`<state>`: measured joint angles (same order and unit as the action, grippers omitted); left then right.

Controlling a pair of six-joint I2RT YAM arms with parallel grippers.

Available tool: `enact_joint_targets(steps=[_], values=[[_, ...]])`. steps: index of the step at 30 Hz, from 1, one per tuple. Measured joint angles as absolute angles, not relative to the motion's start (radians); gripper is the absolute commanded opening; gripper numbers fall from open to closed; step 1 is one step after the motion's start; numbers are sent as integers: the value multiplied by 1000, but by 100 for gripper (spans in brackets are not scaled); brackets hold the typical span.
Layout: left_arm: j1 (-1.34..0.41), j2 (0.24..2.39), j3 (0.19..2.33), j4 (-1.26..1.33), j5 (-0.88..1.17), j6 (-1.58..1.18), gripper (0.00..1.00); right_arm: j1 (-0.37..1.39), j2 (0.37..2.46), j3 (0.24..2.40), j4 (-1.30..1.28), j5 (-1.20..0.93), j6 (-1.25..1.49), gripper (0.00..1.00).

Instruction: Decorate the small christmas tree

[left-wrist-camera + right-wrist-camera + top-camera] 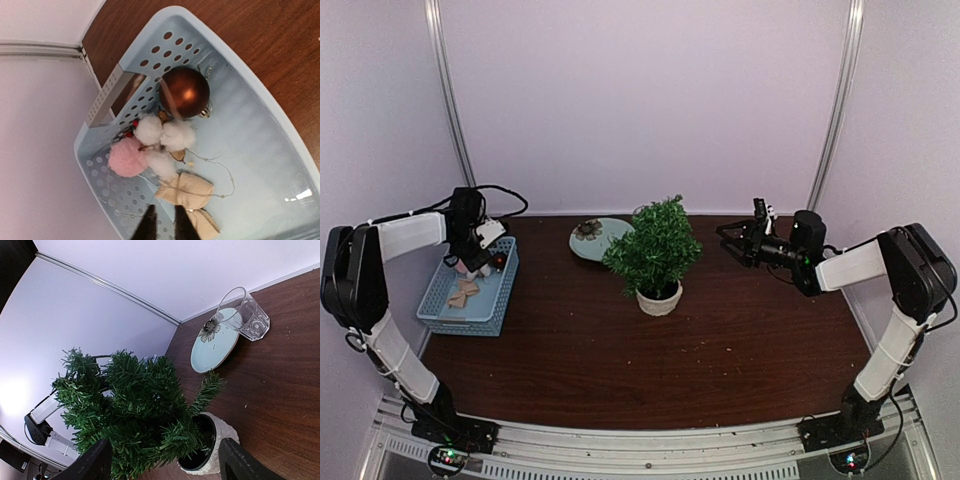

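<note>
Above basket [260, 150], left gripper [165, 226] slightly parted, empty

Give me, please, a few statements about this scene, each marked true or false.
1. The brown bauble lies in the blue basket. True.
2. The right gripper holds an ornament. False: it is open and empty, facing the small christmas tree.
3. The tree carries ornaments. False: none shows on it.
4. The glass cup stands by the plate. True.
5. The left gripper hovers over the plate. False: it is over the basket.
</note>
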<state>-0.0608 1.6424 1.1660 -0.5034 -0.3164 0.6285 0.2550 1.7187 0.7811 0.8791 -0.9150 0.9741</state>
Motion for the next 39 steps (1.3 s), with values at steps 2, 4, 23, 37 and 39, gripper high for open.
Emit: enact_joint_targets(steps=[2, 4, 23, 37, 39], values=[[-61, 1643, 1165, -488, -323, 632, 0, 254, 1718, 781, 878, -916, 974, 76], [-67, 1641, 1165, -482, -334, 626, 0, 252, 1715, 781, 873, -916, 973, 76], [-204, 1185, 1434, -583, -352, 331, 0, 260, 1364, 950, 292, -870, 616, 89], [-204, 1190, 1638, -666, -177, 190, 0, 285, 1300, 1025, 54, -846, 481, 89], [-204, 1193, 1662, -670, -131, 170, 0, 294, 1299, 1040, 36, -844, 470, 89]])
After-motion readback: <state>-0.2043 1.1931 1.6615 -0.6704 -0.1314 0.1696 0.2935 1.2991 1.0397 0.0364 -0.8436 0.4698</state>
